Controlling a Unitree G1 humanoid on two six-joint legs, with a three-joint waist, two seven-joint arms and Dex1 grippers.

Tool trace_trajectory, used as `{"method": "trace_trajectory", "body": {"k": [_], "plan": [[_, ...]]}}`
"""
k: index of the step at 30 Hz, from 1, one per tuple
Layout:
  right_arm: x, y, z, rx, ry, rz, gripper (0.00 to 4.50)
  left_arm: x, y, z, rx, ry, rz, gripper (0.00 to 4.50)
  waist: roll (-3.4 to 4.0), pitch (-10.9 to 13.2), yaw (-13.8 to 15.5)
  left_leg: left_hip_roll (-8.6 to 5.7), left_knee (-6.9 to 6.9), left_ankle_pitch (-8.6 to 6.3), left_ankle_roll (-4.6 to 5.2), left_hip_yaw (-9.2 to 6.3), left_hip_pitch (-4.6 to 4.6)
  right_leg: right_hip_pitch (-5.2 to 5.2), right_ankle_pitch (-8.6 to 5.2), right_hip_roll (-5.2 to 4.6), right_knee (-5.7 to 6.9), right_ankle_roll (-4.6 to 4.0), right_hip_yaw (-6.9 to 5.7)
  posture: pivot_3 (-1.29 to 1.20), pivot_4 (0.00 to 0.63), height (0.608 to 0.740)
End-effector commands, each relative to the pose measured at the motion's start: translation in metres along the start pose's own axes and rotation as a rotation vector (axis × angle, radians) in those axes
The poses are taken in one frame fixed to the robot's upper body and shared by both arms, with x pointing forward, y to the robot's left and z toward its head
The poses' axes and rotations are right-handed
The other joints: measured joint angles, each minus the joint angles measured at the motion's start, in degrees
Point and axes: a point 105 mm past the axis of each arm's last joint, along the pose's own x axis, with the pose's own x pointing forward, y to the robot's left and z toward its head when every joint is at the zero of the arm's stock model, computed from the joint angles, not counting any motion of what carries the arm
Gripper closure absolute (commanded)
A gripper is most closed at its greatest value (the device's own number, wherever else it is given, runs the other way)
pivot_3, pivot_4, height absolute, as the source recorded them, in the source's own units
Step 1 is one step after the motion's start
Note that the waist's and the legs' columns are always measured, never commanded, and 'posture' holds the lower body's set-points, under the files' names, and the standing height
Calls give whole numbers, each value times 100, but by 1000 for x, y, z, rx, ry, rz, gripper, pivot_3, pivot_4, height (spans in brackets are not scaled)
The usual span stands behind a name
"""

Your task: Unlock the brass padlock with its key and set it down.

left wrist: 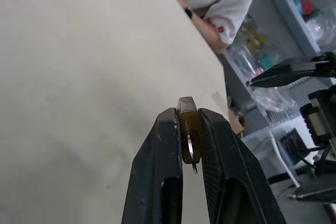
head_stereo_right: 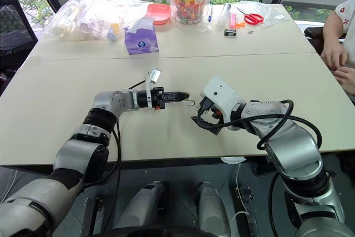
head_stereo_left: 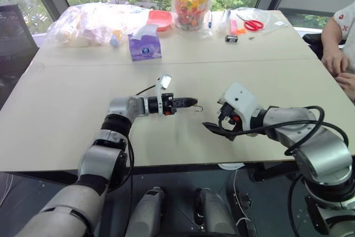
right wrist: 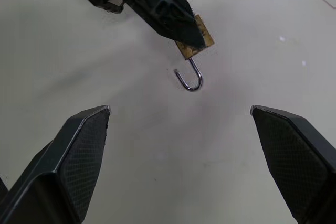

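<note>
beige table (head_stereo_left: 66, 115); far edge holds tissue pack (head_stereo_left: 144, 46), scissors (head_stereo_left: 253, 24), plastic bags (head_stereo_left: 94, 23)

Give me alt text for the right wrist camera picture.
The left gripper pinches the brass padlock above a pale table, its silvery shackle swung open like a hook. The right gripper's two black fingers stand wide apart below it.

head pair overhead, wrist cameras close
</note>
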Motion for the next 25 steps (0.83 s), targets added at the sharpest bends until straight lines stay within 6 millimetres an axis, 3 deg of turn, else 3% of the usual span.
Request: {"method": "trace_trajectory", "body": {"k": [1, 2, 8, 12, 17, 21, 25], "plan": [[-1, 3, 8, -24, -26, -15, 26, 8, 0, 6, 16, -11, 8, 4500, 0, 0, 7, 0, -1, -1, 1, -1, -1, 0, 0, -1, 0, 1, -2, 0, 150, 740], [-1, 3, 8, -23, -25, -18, 26, 8, 2, 7, 7, -22, 15, 4500, 0, 0, 5, -1, -1, -3, 4, -1, -2, 0, 1, -4, 0, 1, -4, 0, 150, 740], [0, 2, 5, -22, -15, -33, 0, 4, 12, 5, -40, -7, 84, 1775, 0, 0, -2, -6, 1, -6, 9, -1, -6, -1, 1, -8, -2, 5, -8, 0, 150, 740], [1, 2, 5, -27, -12, -32, 0, -9, 26, 4, 1, 35, 188, 48, -3, -3, -2, -6, 3, -6, 9, -1, -6, 2, 2, -7, -1, 6, -10, 0, 150, 740], [-1, -2, 2, -29, -5, -49, 0, -52, 39, 26, 209, 54, 329, 48, -4, -4, -136, 6, 10, -6, 8, 0, 1, 5, 2, 2, -1, 13, -8, 0, 150, 740], [-2, -8, -2, -17, -8, -68, 0, -87, 28, 52, 333, -19, 343, 48, -3, -3, -147, 18, 1, -6, 7, -2, 3, 1, 3, 10, -1, 11, -6, 0, 150, 740], [-1, -13, -7, 5, -26, -81, 0, -106, 14, 55, 420, -44, 385, 48, -3, -3, -138, 15, -6, -7, 6, 0, -4, -5, 10, 5, -8, -3, -1, 0, 150, 740]]}}
